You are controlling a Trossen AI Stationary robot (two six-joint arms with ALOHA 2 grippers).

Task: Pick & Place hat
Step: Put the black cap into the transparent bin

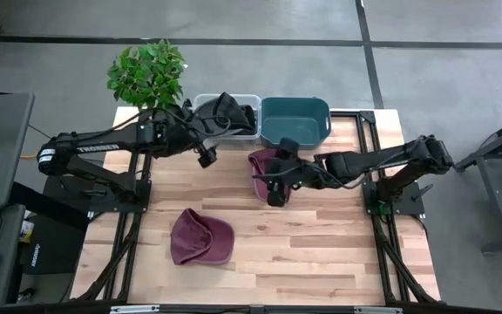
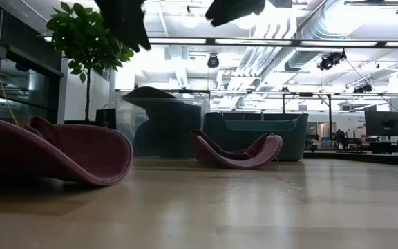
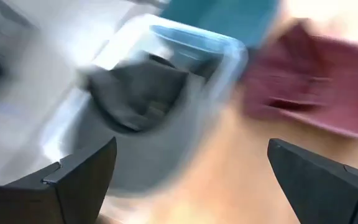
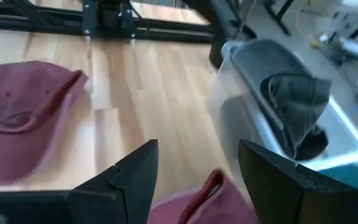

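Observation:
A maroon hat [image 1: 264,167] lies on the wooden table in front of the teal bin [image 1: 295,120]; it also shows in the low view [image 2: 239,153]. A second maroon hat [image 1: 201,237] lies nearer the front edge. A dark grey hat [image 1: 225,112] sits in the clear bin [image 1: 249,131]. My right gripper [image 1: 277,173] is open above the far maroon hat, whose rim [image 4: 209,190] shows between its fingers; in the low view it hangs well above the table [image 2: 233,8]. My left gripper [image 1: 206,150] is open and empty, just in front of the clear bin [image 3: 185,68].
A potted plant [image 1: 148,74] stands at the table's far left corner, beside the clear bin. Bare wood lies between the two maroon hats and along the right half of the table [image 1: 347,235].

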